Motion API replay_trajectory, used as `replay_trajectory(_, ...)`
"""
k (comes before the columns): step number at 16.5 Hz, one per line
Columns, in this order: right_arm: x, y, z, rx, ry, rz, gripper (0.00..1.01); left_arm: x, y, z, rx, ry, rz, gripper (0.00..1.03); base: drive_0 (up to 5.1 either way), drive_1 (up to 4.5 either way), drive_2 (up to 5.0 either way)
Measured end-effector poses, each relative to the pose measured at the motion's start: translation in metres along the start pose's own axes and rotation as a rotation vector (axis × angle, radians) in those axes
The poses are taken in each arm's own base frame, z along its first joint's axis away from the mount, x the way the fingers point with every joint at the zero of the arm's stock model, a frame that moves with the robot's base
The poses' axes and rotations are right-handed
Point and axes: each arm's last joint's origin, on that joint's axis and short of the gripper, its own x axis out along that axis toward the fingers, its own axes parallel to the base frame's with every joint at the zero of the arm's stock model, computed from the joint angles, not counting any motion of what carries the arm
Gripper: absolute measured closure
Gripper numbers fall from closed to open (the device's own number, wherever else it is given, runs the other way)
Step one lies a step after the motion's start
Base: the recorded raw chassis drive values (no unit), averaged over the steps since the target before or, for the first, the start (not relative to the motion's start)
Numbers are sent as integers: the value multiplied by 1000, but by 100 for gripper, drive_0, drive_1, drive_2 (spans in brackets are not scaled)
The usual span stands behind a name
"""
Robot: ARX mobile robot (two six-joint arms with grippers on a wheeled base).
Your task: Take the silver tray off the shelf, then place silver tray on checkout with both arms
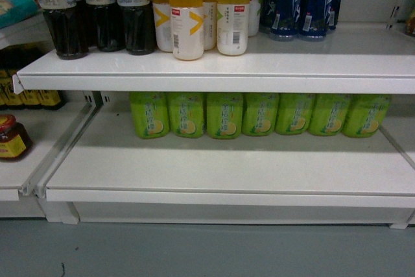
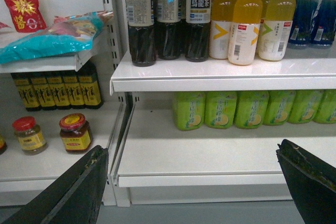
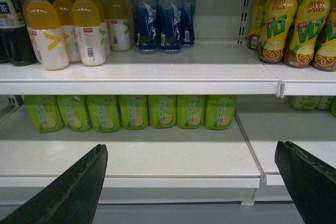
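White shelf point(image 1: 214, 63) boards fill the view, green bottles point(image 1: 259, 113) at the back of the lower one, no tray in sight; both grippers point(image 2: 191, 182) point(image 3: 191, 182) gape wide below it, and I'd guess a stiff, slick tray needing opposite-rim grips.

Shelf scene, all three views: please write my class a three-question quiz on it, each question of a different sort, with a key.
1. True or false: a silver tray can be seen lying on the shelf.
2. Multiple choice: what stands in a row at the back of the lower board? A) green bottles B) red cans C) milk cartons
3. Fill in the word: in the wrist views, the left gripper and the right gripper both have jaws that are ____.

Key: 1 false, no tray shows in any view; 2 A; 3 open, holding nothing.
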Motion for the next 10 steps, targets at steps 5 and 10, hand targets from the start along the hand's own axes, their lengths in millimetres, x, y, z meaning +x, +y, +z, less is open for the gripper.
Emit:
replay_trajectory(5,0,0,0,0,0,0,3,0,0,0,0,0,0,5,0,0,0)
replay_trajectory(10,0,0,0,0,0,0,3,0,0,0,0,0,0,5,0,0,0)
